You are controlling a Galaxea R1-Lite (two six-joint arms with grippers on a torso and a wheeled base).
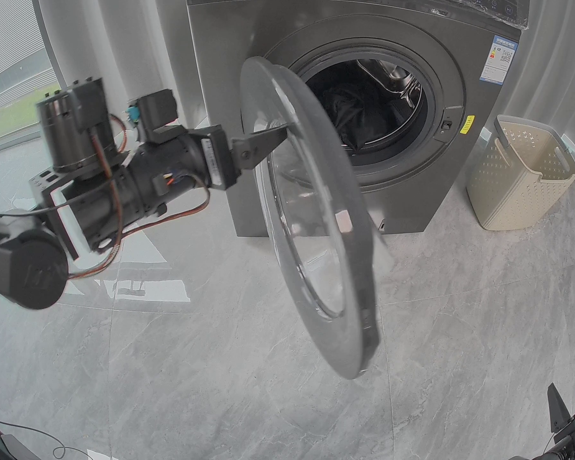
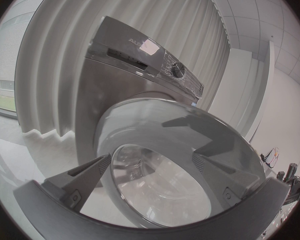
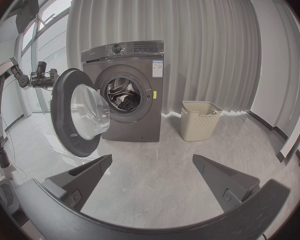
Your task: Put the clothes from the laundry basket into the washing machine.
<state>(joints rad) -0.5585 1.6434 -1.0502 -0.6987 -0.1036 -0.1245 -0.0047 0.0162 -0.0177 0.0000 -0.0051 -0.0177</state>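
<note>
Pale grey floor (image 1: 236, 352) runs back to white curtains (image 1: 108, 33), with a window (image 1: 13, 65) off to the left. A grey machine (image 1: 236, 65) stands against the curtains, and its round door (image 1: 313, 237) is swung out wide on its left-hand hinge.

The left claw (image 2: 150, 156) is right at that door, on its outer face near the upper rim. Its fingers (image 2: 90, 174) are spread apart and released, and the door's glass lies just ahead of them. In the head view one finger reaches the door's edge, but whether it presses there cannot be told.

Past this claw and the door the drum (image 1: 399, 78) is uncovered. Dark clothes (image 1: 354, 113) lie heaped inside it, low and toward the back.

The right claw (image 3: 151, 158) hangs low over the floor, well back from the machine, with its fingers wide apart and released. The machine stands ahead of it and a little to its left, and the door is farther left again.

Ahead of the right claw and to its right, a beige perforated basket (image 3: 200, 122) stands on the floor. It is near the machine's right flank but apart from it.
</note>
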